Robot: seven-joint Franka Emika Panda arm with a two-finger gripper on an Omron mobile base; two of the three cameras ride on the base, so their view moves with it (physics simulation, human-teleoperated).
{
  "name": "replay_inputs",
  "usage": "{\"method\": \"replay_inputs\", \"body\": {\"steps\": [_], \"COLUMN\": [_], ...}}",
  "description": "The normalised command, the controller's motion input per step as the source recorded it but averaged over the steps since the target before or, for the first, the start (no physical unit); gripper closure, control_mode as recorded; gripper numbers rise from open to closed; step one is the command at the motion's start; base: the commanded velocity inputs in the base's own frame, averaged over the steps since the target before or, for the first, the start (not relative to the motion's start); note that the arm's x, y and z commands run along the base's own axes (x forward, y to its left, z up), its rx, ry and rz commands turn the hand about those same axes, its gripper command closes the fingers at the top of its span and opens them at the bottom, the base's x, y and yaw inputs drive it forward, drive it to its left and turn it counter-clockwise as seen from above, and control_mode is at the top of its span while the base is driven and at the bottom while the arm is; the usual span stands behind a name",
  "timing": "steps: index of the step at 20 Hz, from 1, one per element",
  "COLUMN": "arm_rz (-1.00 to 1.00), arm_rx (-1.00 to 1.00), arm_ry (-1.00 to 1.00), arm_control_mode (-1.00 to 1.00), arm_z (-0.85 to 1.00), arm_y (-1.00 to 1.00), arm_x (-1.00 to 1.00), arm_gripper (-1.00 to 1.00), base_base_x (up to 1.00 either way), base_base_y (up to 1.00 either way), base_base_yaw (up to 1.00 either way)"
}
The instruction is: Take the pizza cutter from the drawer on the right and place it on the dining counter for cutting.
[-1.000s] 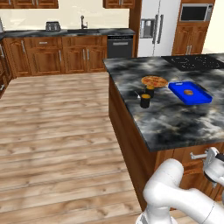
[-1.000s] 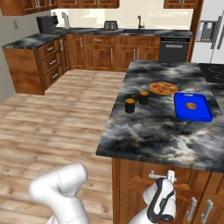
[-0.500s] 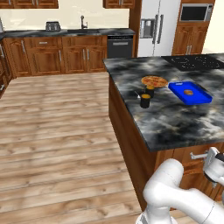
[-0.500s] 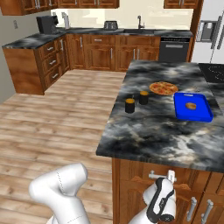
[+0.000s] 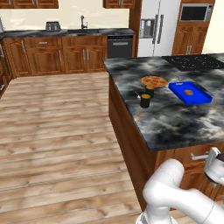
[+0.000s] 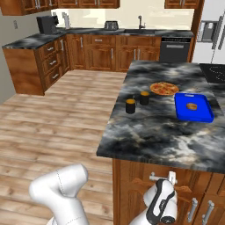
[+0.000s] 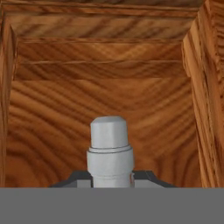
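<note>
Under the near edge of the dining surface point(image 6: 145, 136), the gripper point(image 6: 172, 179) is clenched on the drawer's handle point(image 7: 109, 146). The drawer point(image 7: 105, 100) is shut and the cutter cannot be seen, so opening, fetching and placing all remain. Compared with a second ago, the jaws have closed; nothing else has shifted.

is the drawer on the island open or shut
Shut: the drawer front sits flush under the dining counter, and the hand has closed on its silver handle.

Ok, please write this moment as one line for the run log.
gripper: shut on drawer handle | drawer: closed | place: under dining counter edge | next: probably pull drawer open
</note>
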Motion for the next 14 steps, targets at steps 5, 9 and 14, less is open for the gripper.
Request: {"method": "replay_inputs", "body": {"steps": [5, 9, 14], "arm_rz": [0.00, 0.00, 0.00], "arm_rx": [0.00, 0.00, 0.00], "arm_ry": [0.00, 0.00, 0.00], "arm_control_mode": [-1.00, -1.00, -1.00], "arm_z": [0.00, 0.00, 0.00], "arm_y": [-0.04, -0.06, -0.14], "arm_x": [-0.55, -0.71, -0.71], "arm_gripper": [1.00, 1.00, 1.00], "base_base_x": [0.00, 0.00, 0.00], "base_base_y": [0.00, 0.00, 0.00], "base_base_yaw": [0.00, 0.00, 0.00]}}
